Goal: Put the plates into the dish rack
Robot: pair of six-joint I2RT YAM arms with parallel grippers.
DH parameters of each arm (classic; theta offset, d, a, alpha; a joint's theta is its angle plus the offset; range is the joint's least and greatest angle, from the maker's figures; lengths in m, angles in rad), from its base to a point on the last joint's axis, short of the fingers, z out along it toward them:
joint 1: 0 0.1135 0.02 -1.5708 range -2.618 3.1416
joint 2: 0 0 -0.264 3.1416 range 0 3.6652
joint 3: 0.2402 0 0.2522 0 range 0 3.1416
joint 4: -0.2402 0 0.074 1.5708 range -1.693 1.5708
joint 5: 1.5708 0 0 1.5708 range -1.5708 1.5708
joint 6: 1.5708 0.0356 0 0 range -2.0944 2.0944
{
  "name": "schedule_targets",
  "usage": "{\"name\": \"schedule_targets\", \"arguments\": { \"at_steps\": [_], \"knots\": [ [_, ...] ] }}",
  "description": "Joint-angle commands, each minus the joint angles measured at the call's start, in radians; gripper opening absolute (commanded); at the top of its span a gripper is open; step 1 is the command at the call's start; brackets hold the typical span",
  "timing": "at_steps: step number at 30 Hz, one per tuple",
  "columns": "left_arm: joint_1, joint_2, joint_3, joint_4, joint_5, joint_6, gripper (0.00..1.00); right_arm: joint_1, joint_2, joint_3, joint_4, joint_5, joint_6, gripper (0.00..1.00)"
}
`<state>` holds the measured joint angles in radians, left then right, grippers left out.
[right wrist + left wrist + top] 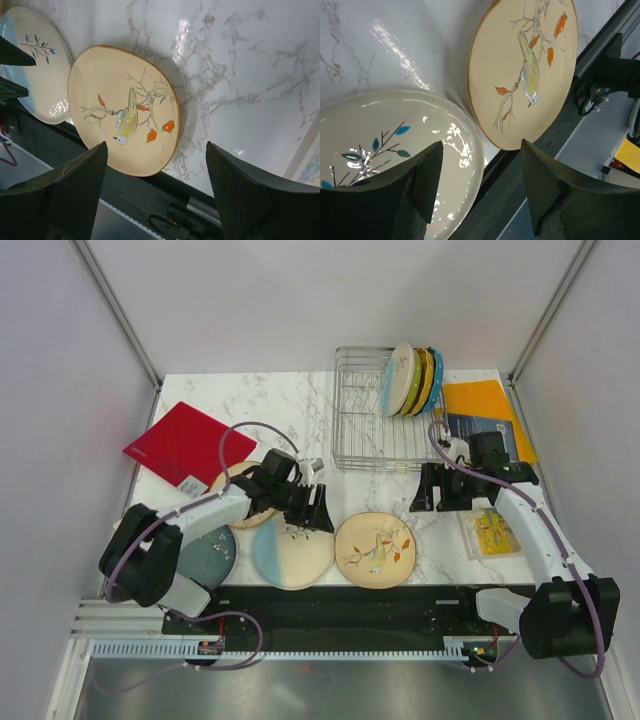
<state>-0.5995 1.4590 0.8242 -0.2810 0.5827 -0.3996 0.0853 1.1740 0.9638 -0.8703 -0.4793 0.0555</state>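
Note:
A cream bird plate (374, 550) lies flat near the table's front edge, with the half-blue half-cream plate (292, 551) to its left. The dark teal plate (211, 551) lies further left, partly under the left arm. A second cream plate (237, 483) is mostly hidden under that arm. The wire dish rack (366, 430) stands at the back and holds several upright plates (411, 380). My left gripper (317, 507) is open and empty above the blue-cream plate (395, 145), beside the bird plate (530, 70). My right gripper (440, 498) is open and empty, right of the bird plate (125, 110).
A red square mat (178, 445) lies at the back left. An orange folder (485, 405) and a blue booklet (478, 428) lie right of the rack. A yellow packet (492, 530) lies under the right arm. The black base rail (340, 605) runs along the front.

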Motion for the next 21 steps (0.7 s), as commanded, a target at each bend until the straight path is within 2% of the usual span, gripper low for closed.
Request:
{"name": "schedule_targets", "arguments": {
  "at_steps": [1,6,11,13,21],
  "knots": [
    [-0.003,0.098,0.075,0.078,0.023,-0.038,0.69,-0.050,-0.010,-0.122,0.014,-0.108,0.127,0.86],
    [-0.014,0.222,0.153,0.088,0.029,-0.012,0.64,-0.056,0.050,-0.148,0.033,-0.038,0.145,0.86],
    [-0.020,0.314,0.214,0.089,0.035,0.019,0.60,-0.058,0.113,-0.174,0.060,-0.051,0.162,0.84],
    [-0.022,0.354,0.220,0.091,0.040,0.034,0.54,-0.059,0.128,-0.181,0.063,-0.051,0.167,0.84],
    [-0.040,0.397,0.231,0.129,0.118,0.068,0.50,-0.061,0.136,-0.214,0.091,-0.050,0.190,0.84]
  ]
}}
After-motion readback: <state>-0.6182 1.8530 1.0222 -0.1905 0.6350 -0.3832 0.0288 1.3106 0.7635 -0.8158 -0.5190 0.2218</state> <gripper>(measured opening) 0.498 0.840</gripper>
